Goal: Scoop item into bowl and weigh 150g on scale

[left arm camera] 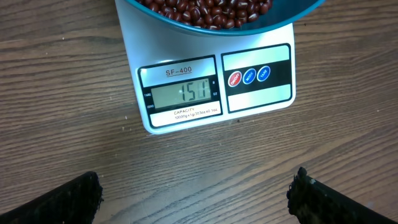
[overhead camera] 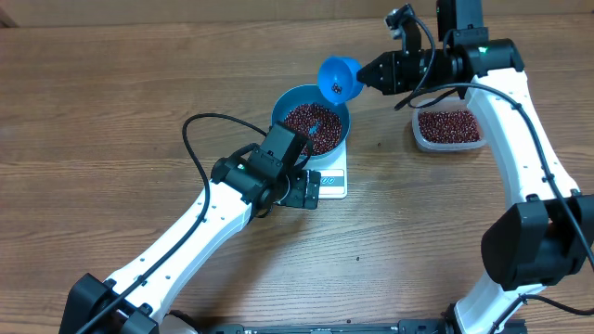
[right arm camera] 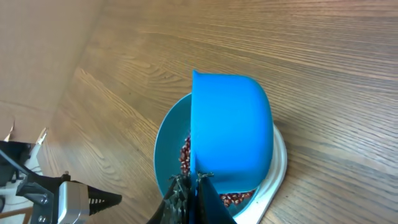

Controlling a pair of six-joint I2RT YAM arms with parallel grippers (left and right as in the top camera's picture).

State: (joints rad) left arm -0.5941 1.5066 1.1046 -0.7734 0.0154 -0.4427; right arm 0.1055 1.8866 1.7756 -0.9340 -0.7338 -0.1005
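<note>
The left gripper [left arm camera: 198,202] is hovering near the scale [left arm camera: 211,87], jaws spread wide and holding nothing. The display is showing 151, and the bowl [overhead camera: 288,100] of beans [overhead camera: 311,121] is sitting on the scale. The scoop [overhead camera: 339,76] is tilting over the bowl's rim, clamped in the right gripper [overhead camera: 371,72]. The weighing is looking essentially done, with only setting the scoop aside left

Robot lab bench: wood-grain table [overhead camera: 83,111], two white arms [overhead camera: 190,237] (cables [overhead camera: 190,139] loose).
</note>
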